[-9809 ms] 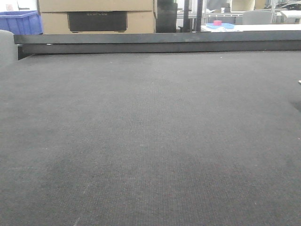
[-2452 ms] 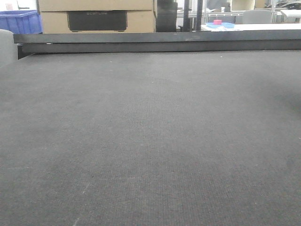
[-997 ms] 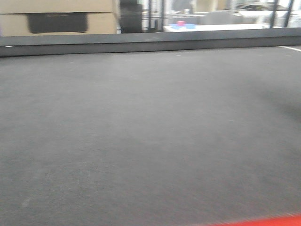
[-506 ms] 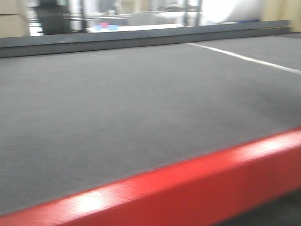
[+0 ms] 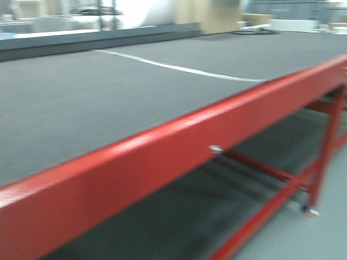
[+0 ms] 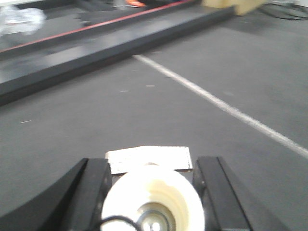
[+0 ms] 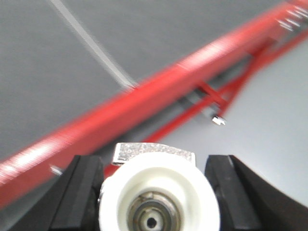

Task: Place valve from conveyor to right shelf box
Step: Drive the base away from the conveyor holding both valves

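The conveyor (image 5: 81,103) is a wide dark grey belt with a black rail (image 5: 97,40) along its far side. No gripper shows in the front view. In the left wrist view my left gripper (image 6: 151,161) is shut on a round white valve (image 6: 151,197) with a silver block on top, above the belt (image 6: 96,110). In the right wrist view my right gripper (image 7: 154,158) holds a like white valve (image 7: 156,192) between its black fingers, over the belt's red edge. No shelf box shows.
A red frame beam (image 5: 162,157) edges the near side of the belt, with red legs and braces (image 5: 325,141) below on a grey floor (image 7: 269,120). A white line (image 5: 179,69) crosses the belt. The views are motion-blurred.
The front view has swung to the right: the cardboard boxes left the frame, the white line slid left, and the red frame beam came in from below and now crosses the picture.
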You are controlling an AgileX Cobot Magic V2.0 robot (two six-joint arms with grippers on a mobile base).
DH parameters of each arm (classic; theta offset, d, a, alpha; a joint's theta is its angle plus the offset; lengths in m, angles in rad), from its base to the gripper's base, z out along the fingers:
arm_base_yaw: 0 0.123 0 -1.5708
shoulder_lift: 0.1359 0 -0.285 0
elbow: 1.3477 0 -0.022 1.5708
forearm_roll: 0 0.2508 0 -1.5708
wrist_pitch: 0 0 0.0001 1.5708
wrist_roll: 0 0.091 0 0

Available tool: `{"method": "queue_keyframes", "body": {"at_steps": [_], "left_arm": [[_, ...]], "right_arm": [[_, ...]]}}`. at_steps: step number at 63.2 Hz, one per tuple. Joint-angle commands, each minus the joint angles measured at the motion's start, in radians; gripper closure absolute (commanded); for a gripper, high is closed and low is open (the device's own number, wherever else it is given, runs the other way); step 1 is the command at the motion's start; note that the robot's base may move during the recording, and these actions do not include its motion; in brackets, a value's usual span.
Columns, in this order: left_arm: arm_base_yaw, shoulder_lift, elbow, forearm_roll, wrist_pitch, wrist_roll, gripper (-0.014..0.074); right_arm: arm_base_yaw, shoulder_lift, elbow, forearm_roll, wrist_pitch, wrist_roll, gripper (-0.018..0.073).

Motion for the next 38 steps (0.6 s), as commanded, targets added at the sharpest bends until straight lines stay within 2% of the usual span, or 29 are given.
{"method": "queue_keyframes", "body": {"at_steps": [1, 38], "left_arm": [[-0.005, -0.01, -0.013, -0.007, -0.06, -0.007, 0.0707], [-0.005, -0.01, -0.013, -0.007, -0.06, -0.007, 0.0707]], "right_arm": [[-0.005, -0.012, -0.018, -0.005, -0.062, -0.005, 0.0722], [-0.005, -0.012, -0.018, -0.005, -0.062, -0.005, 0.0722]]}}
